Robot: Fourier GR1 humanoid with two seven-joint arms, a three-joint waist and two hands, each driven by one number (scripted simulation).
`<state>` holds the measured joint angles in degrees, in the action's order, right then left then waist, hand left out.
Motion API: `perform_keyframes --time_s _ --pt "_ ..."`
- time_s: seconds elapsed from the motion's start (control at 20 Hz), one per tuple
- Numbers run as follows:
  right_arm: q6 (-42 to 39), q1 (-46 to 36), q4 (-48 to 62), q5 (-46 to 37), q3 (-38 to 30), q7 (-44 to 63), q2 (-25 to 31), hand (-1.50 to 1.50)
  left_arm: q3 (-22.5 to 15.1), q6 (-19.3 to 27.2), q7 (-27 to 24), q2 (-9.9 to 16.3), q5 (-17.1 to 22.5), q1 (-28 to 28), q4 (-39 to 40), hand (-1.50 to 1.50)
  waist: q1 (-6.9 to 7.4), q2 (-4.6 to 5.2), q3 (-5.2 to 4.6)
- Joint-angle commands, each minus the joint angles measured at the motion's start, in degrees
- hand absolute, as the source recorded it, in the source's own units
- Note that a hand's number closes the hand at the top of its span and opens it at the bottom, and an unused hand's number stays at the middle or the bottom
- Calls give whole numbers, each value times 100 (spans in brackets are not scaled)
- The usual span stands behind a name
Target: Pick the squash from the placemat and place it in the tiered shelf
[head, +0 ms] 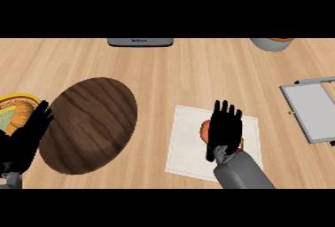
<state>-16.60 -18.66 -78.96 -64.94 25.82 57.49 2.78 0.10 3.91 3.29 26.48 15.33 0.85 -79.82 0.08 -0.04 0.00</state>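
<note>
**Head view: squash not yet lifted, our right hand over it**

Head view shows our task at its opening stage, and we read it from left to right.

At the far left our left hand [29, 133] rests with fingers straight and apart, holding nothing. It lies partly across a yellow-rimmed plate [16, 98] at the picture's edge. Just beside it sits a dark oval wooden board [91, 124] flat on the worktop [196, 71].

Further right lies the pale square placemat [186, 146], and on it the orange squash [204, 131], most of it hidden beneath our right hand [223, 126]. That hand is spread above the squash with fingers straight and parted. We cannot tell whether the palm already touches it, but no finger curls round it, so we judge the grasp not yet made.

At the right edge stands the grey tiered shelf [314, 111], well apart from the placemat, and nothing lies on the part of it we can see. Along the top edge a dark grey object [140, 42] and a grey bowl-like vessel [271, 44] are only partly in view.

So nothing of the task is done yet. What remains, by our judgement, is all of it: closing on the squash, lifting it, carrying it rightward and setting it in the shelf.
</note>
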Motion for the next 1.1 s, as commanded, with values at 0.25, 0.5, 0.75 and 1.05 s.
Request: perform_keyframes --time_s 0.25,0.5,0.75,1.05 --pt "85 -19 539 -360 -416 -312 -157 -150 187 -97 387 -350 -362 278 -597 0 18 -2 1" --pt "690 163 955 -418 -283 -306 -271 -150 369 -330 27 -434 -475 222 -213 0 16 1 1" --pt "544 -88 1001 -110 -609 -507 -275 150 516 -560 -148 -519 -538 529 -281 0 22 0 0" --pt "490 -36 1078 -458 -654 -1029 64 150 583 -592 7 -553 -731 123 -1 0 -4 2 -1"
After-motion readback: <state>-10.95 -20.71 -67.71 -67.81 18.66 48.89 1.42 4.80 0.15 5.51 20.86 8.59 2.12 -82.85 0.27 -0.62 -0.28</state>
